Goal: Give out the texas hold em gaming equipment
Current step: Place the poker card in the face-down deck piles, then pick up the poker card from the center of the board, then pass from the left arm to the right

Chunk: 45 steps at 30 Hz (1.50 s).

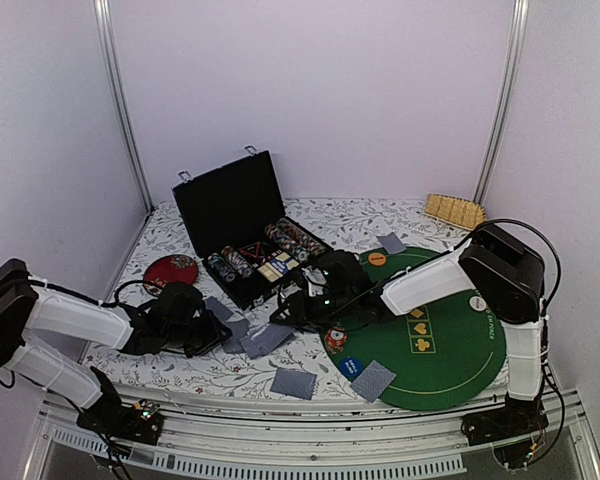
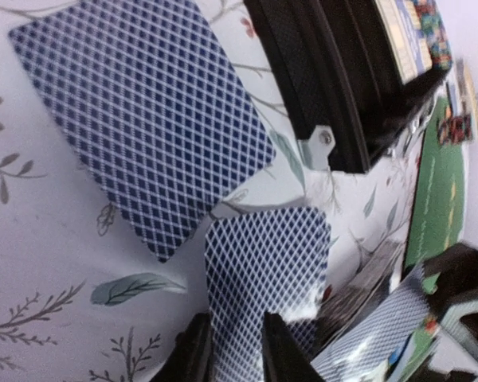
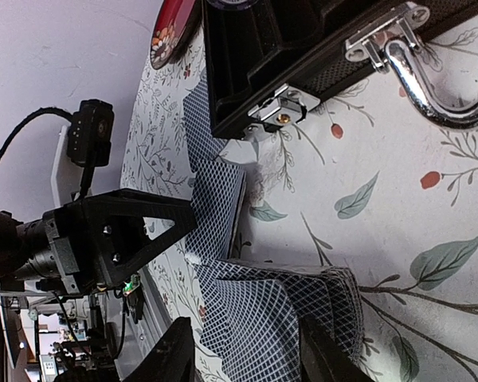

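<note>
My right gripper (image 1: 286, 318) (image 3: 247, 328) is partly open at a fanned, bent stack of grey-blue-backed cards (image 3: 279, 314), low over the flowered cloth in front of the case. My left gripper (image 1: 220, 333) (image 2: 235, 322) faces it, jaws a narrow gap apart, tips over one card (image 2: 263, 270) that reaches out from the stack. Another card (image 2: 143, 119) lies flat beyond it. More single cards lie at the front (image 1: 293, 382), on the green mat (image 1: 372, 380) and at the back (image 1: 391, 243). Striped chips (image 1: 285, 240) fill the case. An orange button (image 1: 377, 258), a blue button (image 1: 351, 365) and a chip (image 1: 336, 341) lie on the mat.
The open black hinged case (image 1: 230, 205) stands at the back centre, its latch and handle close to my right gripper (image 3: 406, 48). A round dark-red dish (image 1: 170, 270) lies left of it. The green felt mat (image 1: 450, 350) covers the right side. A woven tray (image 1: 454, 210) sits at the back right.
</note>
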Each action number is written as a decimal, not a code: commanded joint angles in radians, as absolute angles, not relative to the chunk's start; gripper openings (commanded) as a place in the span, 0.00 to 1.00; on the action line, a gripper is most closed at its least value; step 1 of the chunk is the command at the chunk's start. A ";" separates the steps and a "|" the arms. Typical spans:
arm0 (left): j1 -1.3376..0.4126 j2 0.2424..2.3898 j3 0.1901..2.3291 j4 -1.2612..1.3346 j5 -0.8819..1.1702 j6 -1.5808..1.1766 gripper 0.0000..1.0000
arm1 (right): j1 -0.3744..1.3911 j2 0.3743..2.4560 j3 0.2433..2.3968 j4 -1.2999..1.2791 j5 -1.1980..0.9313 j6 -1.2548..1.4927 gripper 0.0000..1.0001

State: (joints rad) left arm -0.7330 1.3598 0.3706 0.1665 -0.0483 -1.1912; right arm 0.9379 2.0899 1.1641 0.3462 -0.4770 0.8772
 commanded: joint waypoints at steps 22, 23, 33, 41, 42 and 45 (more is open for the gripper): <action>-0.696 0.954 0.549 -0.303 -0.218 -0.730 0.00 | 0.941 1.973 1.382 0.065 -0.419 0.460 0.67; -0.696 0.946 0.571 -0.302 -0.189 -0.679 0.00 | 0.940 1.951 1.394 0.054 -0.439 0.376 0.68; -0.851 0.949 0.736 -0.304 0.063 -0.315 0.00 | 0.896 1.802 1.445 -0.133 -0.778 -0.080 0.77; -0.952 0.953 0.761 -0.304 0.059 -0.240 0.00 | 0.899 1.891 1.550 -0.235 -0.865 -0.102 0.67; -0.954 0.957 0.762 -0.303 0.057 -0.241 0.00 | 0.905 1.897 1.552 -0.231 -0.877 -0.097 0.66; -0.956 0.969 0.767 -0.298 0.055 -0.241 0.00 | 0.925 1.919 1.560 -0.242 -0.867 -0.094 0.63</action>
